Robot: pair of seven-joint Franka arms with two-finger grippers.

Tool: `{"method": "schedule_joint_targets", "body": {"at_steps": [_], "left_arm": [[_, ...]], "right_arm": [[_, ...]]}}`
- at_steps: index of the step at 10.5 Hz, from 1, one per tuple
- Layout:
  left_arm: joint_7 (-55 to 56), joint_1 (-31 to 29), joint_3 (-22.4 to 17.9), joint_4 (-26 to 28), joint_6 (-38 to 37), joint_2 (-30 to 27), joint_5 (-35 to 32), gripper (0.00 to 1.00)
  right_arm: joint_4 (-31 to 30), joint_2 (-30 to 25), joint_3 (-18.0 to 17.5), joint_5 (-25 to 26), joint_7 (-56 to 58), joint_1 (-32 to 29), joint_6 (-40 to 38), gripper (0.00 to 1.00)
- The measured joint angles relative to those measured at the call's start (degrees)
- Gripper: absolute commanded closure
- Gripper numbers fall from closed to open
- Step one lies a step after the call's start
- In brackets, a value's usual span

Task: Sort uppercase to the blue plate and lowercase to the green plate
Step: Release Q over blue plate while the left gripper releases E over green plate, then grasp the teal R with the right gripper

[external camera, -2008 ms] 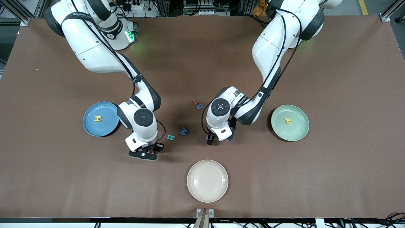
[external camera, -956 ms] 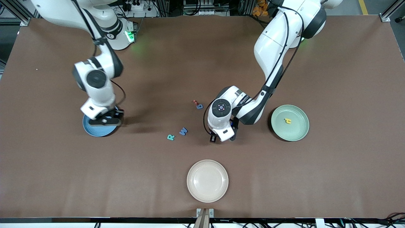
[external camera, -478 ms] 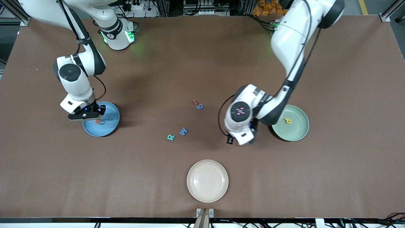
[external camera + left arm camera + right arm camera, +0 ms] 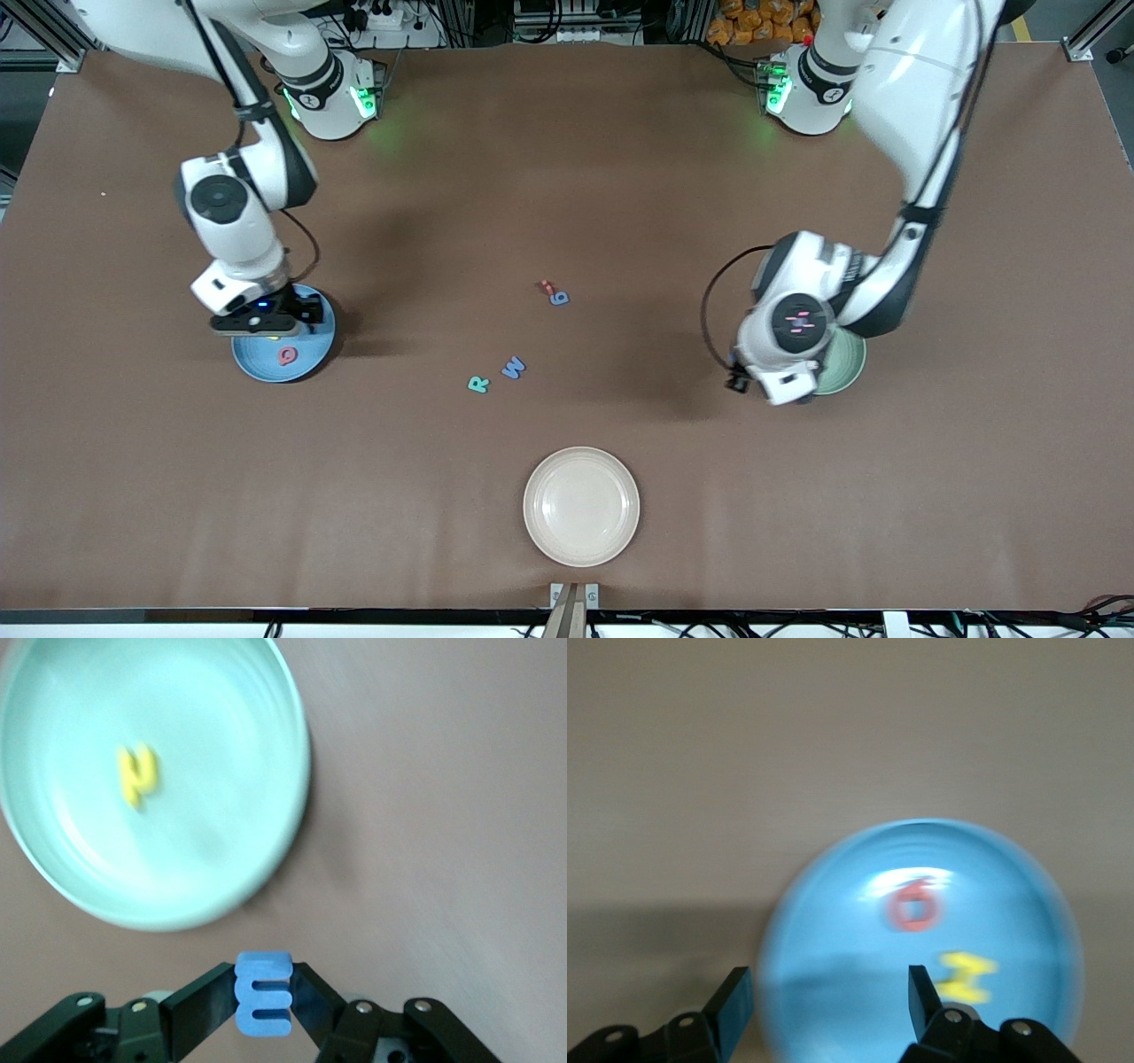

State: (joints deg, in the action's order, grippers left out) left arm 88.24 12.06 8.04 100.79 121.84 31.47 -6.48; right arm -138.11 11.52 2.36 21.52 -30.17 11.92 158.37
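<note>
My right gripper point(image 4: 829, 1001) over the blue plate point(image 4: 312, 361), fingers spread, empty. Red Q point(image 4: 287, 355) and yellow H point(image 4: 963, 976) lie in the plate, blurred. My left gripper point(image 4: 263, 997) pinches the blue m point(image 4: 263, 993) over the table beside the green plate point(image 4: 275, 744), apparently short of its rim. R point(image 4: 478, 384) and W point(image 4: 514, 367) mid-table

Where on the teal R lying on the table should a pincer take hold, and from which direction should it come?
Probably from straight above. The teal R lies flat on the table, too thin for a side approach. Set the fingers across its outer edges, closing on the letter's width. The blue W sits close beside it, so turn the pincer so neither finger lands on that neighbour.
</note>
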Motion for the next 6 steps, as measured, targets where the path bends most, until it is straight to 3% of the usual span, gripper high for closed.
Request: {"method": "schedule_joint_targets", "body": {"at_steps": [2,4,6], "left_arm": [[-6.21,-4.18,0.00,4.79,0.01,-3.59,0.00,1.00],[-9.40,-6.59,-0.01,6.72,0.04,-4.53,0.00,0.01],[-10.13,-6.85,0.07,7.68,0.09,-4.46,-0.02,0.00]], "right_arm": [[2.32,0.93,-7.60,-7.39,-8.04,1.38,-0.09,0.22],[6.44,3.88,-11.58,-8.56,-16.88,1.75,-0.17,0.23],[11.92,8.90,-13.52,-8.60,-22.83,2.42,-0.16,0.23]]}}
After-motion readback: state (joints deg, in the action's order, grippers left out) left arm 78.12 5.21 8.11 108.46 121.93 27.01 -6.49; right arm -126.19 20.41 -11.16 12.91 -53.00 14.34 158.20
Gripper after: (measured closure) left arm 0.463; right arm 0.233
